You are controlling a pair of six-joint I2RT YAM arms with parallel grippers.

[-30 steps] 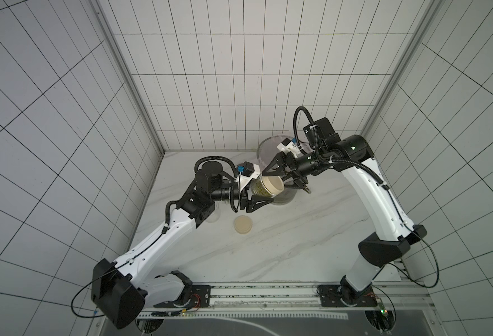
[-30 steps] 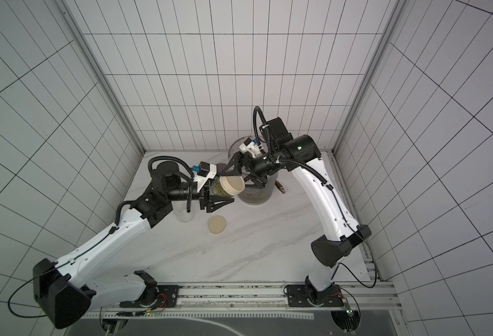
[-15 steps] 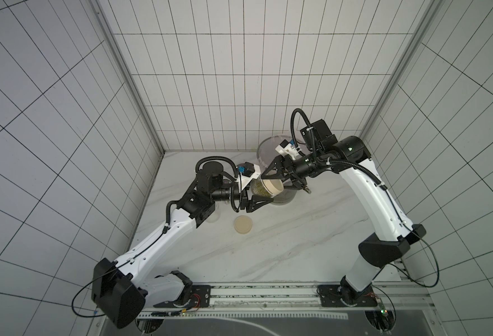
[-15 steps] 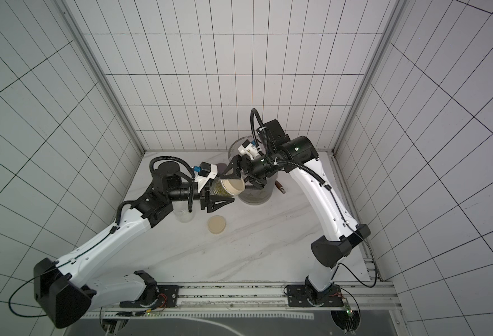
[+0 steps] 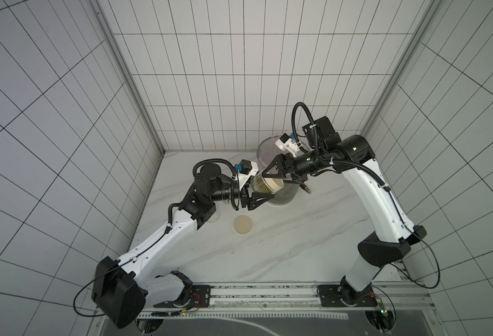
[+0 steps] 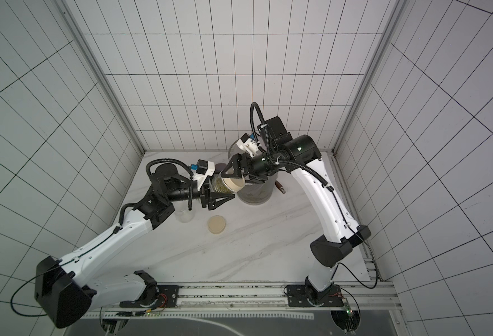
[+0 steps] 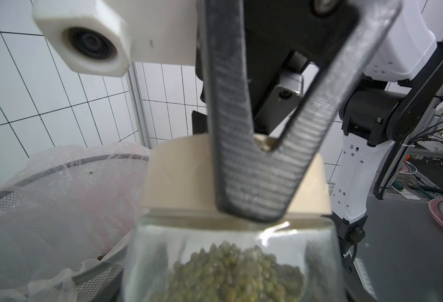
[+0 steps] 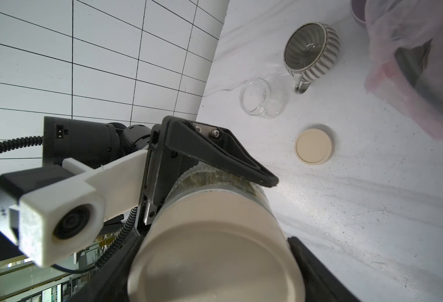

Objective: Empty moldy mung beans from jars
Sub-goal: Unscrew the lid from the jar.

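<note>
A clear glass jar [image 7: 231, 235] lies on its side in the air beside the bin, my left gripper [image 5: 262, 188] shut on its glass body. Olive-green mung beans [image 7: 231, 272] fill its lower part. Its beige lid [image 8: 215, 248] is on, and my right gripper [image 5: 271, 184] is shut on it from the opposite side, with one ribbed finger [image 7: 241, 157] lying across the lid's rim. A second jar [image 8: 263, 98], empty and lidless, rests on the table, with its loose lid [image 5: 243, 228] flat on the marble nearby.
The tall grey mesh bin [image 5: 283, 199] with its pink liner [image 7: 71, 188] stands just behind the held jar. A ribbed mug [image 8: 310, 51] sits near the empty jar. A small brown object [image 5: 305, 187] lies right of the bin. Tiled walls close three sides.
My right gripper has moved a little further over the lid and its jaws have narrowed onto it. The left arm and the jar have stayed in place.
</note>
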